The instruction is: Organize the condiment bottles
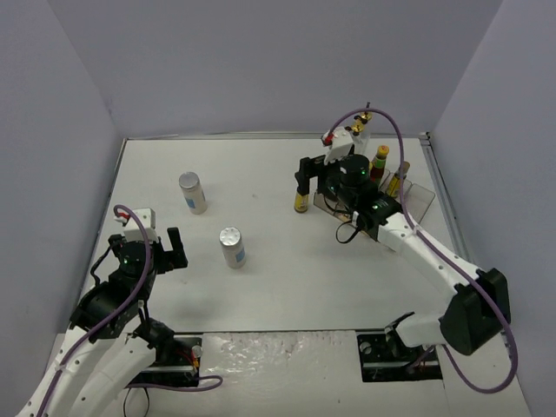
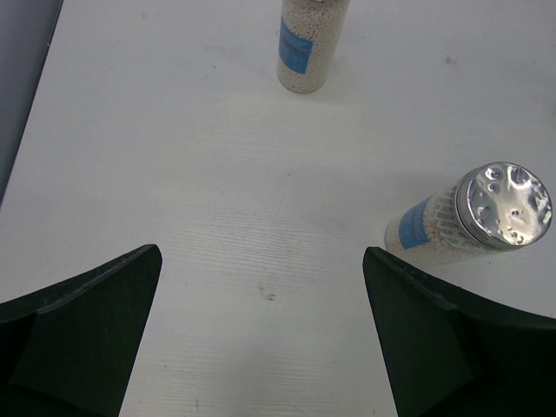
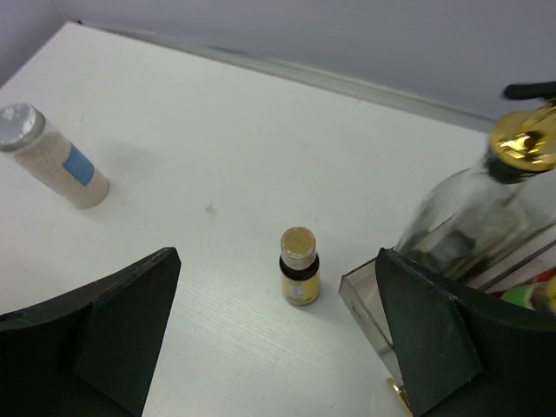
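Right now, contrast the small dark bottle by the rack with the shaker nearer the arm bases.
The dark bottle has a yellow label and tan cap; the shaker, a blue label and silver lid. The dark bottle stands beside the rack; the shaker well left. Both are upright.

- A robotics laboratory test cell is shown.
- A white table (image 1: 278, 269) is enclosed on three sides by plain pale-violet panels (image 1: 261, 61).
- Two white robot arms, the left arm (image 1: 109, 306) and the right arm (image 1: 423, 252), are bolted to a base plate (image 1: 287, 352) at the near edge.
- Purple cables (image 1: 391, 126) are left exposed, looped along the arms.
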Controlling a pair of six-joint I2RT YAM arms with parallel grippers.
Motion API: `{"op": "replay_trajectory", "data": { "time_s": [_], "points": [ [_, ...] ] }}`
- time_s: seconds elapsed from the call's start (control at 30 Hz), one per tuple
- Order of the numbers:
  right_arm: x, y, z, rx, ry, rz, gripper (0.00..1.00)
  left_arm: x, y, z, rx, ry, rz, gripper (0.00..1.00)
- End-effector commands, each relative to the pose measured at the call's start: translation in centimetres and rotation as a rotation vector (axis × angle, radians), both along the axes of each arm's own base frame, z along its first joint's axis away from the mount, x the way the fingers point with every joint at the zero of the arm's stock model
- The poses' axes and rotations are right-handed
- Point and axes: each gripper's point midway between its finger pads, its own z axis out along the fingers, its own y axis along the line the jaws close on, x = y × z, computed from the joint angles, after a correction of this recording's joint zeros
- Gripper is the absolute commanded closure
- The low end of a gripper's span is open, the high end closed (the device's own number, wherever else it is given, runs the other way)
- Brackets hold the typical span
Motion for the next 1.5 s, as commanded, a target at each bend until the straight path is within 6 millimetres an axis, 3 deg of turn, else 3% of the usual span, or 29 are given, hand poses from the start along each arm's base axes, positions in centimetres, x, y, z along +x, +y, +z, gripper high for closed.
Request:
{"op": "replay_trajectory", "data": {
  "time_s": [0.0,0.3,0.43,0.5,0.67,0.8,0.87,1.03,1.17,1.33,1.47],
  "points": [
    [2.5,2.4,-2.4,0.025,0.010,-0.004,0.08,1.1,-0.1,1.7,-0.012,-0.058,0.013,0.00],
    [6.9,4.1,-7.9,-0.039,0.078,-0.044,0.11,1.0,-0.1,1.7,-0.015,-0.060,0.012,0.00],
    [8.0,4.6,-10.0,-0.056,0.100,-0.045,0.23,1.0,0.0,1.8,-0.017,-0.065,0.018,0.00],
    [8.1,4.7,-11.1,-0.065,0.117,-0.046,0.30,0.9,0.0,1.8,-0.017,-0.067,0.018,0.00],
    [7.5,4.0,-12.3,-0.074,0.131,-0.067,0.72,0.9,0.0,1.8,-0.016,-0.064,0.018,0.00],
    [5.9,3.3,-11.2,-0.068,0.128,-0.055,0.98,1.0,0.0,1.8,-0.017,-0.065,0.018,0.00],
    [4.7,2.7,-10.5,-0.069,0.128,-0.053,1.00,1.0,-0.1,1.8,-0.017,-0.064,0.016,0.00],
    [1.2,-1.0,-5.7,-0.039,0.091,-0.103,1.00,1.0,-0.1,1.8,-0.016,-0.065,0.014,0.00],
    [-0.2,-6.4,-3.7,-0.010,0.099,-0.212,1.00,1.0,-0.1,1.8,-0.018,-0.066,0.011,0.00],
    [-0.2,-14.8,-2.1,-0.010,0.095,-0.407,1.00,1.1,-0.2,1.7,-0.017,-0.062,0.006,0.00],
    [0.8,-20.1,-2.5,0.014,0.119,-0.525,1.00,1.1,-0.3,1.6,-0.017,-0.057,0.003,0.00]
  ]
}}
